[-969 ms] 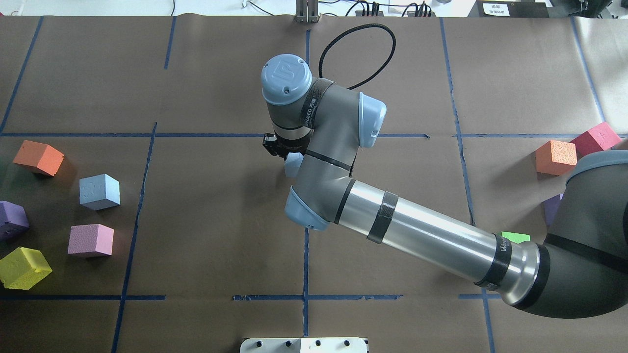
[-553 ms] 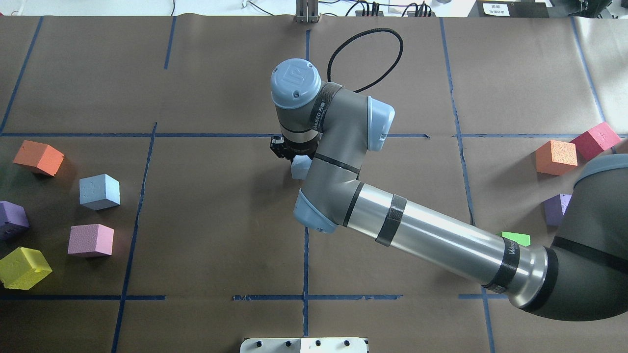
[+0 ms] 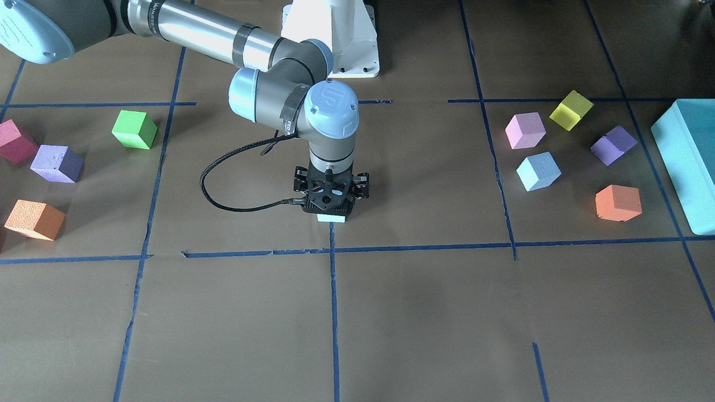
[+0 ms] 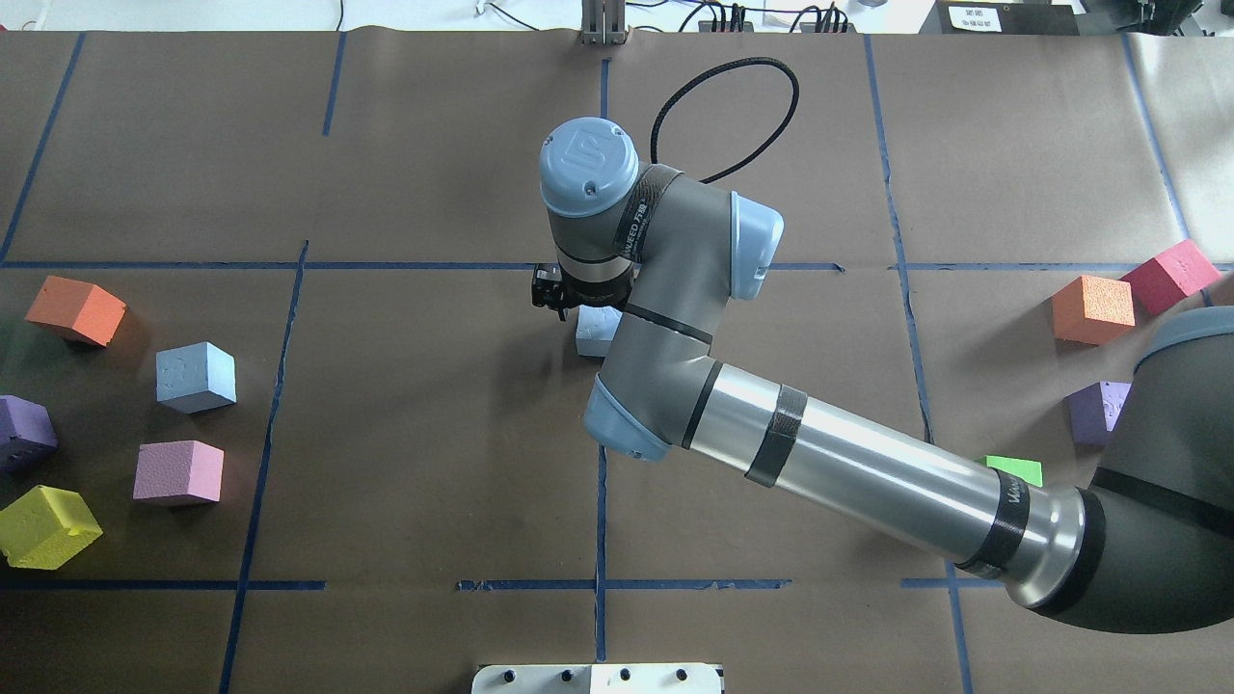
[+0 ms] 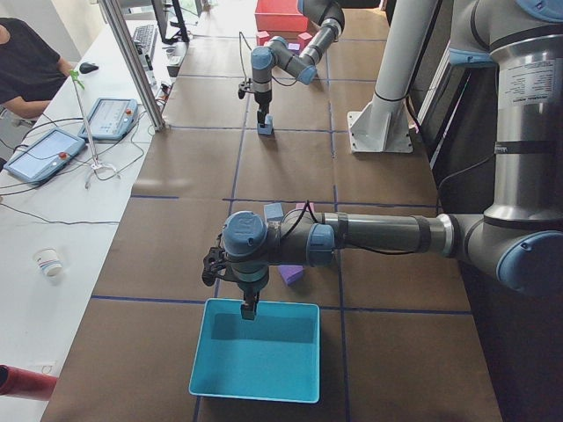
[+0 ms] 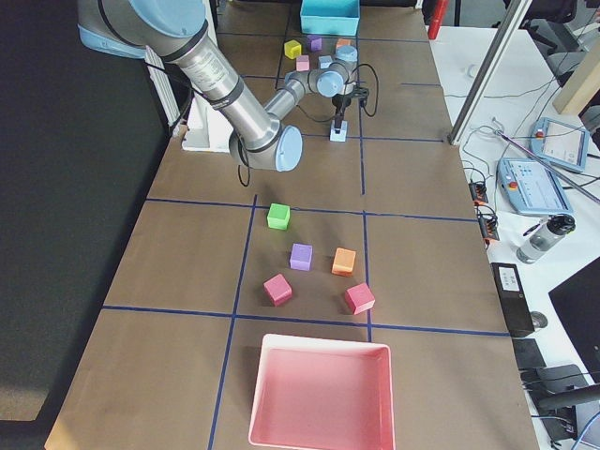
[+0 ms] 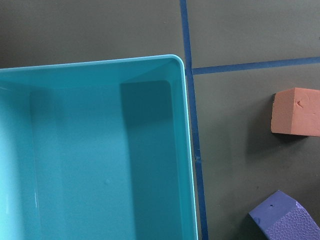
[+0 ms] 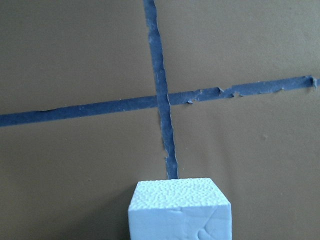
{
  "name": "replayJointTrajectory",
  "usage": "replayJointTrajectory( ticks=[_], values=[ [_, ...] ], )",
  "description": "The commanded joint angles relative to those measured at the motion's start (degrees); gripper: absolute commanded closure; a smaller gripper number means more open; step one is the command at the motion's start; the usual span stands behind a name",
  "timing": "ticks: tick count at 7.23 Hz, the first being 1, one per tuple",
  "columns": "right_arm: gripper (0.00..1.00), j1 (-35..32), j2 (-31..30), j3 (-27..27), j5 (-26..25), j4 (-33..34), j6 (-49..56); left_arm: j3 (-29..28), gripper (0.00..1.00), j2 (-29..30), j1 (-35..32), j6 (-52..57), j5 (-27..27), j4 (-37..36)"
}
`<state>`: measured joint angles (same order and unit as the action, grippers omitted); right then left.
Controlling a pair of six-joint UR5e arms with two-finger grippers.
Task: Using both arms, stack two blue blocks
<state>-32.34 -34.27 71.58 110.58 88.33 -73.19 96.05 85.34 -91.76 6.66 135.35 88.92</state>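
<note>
Overhead exterior has my right arm (image 4: 819,453) reaching to mid-table, and under its wrist the right gripper (image 3: 330,209) is at the first blue block (image 8: 179,210). The fingers are hidden, so whether they grip it I cannot tell, only that the cube sits dead centre at the bottom of the wrist view, just short of the tape crossing (image 8: 161,100). Whether it rests on the table (image 4: 434,434) or hangs just above, I cannot tell. The second blue block (image 4: 196,377) is well away on my left side, a pink cube (image 4: 178,472) near it and an orange cube (image 4: 75,310) further off. My left gripper (image 5: 250,309) hangs over the teal box (image 7: 150,150); wide or narrow, I cannot tell. Now the dangers! If the cube sits crooked, it makes a poor base. That rough foam could cling to a finger and drag sideways as I lift away. If this arm lingers here, the left one comes straight into it. And any offset on the drop could tip the stack.
</note>
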Motion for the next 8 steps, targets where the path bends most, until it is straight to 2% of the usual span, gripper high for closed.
replayJointTrajectory(
  ticks=[1, 4, 6, 8],
  values=[
    [0.0, -1.9, -0.1, 2.9, 0.8, 0.7, 0.1, 0.0, 0.0, 0.3, 0.0, -0.1, 0.0, -0.1],
    [0.0, -5.0, 0.4, 16.6, 1.7, 14.6, 1.1, 1.5, 0.0, 0.7, 0.3, -0.1, 0.1, 0.0],
    [0.0, -9.7, -0.8, 26.4, 6.3, 23.4, 4.4, 6.3, 0.0, 0.9, 1.2, -0.4, 0.6, -0.1],
    [0.0, -14.8, -4.5, 29.6, 7.0, 26.7, 15.5, 14.8, 0.0, 0.9, 7.7, -16.1, 0.4, -0.7]
  ],
)
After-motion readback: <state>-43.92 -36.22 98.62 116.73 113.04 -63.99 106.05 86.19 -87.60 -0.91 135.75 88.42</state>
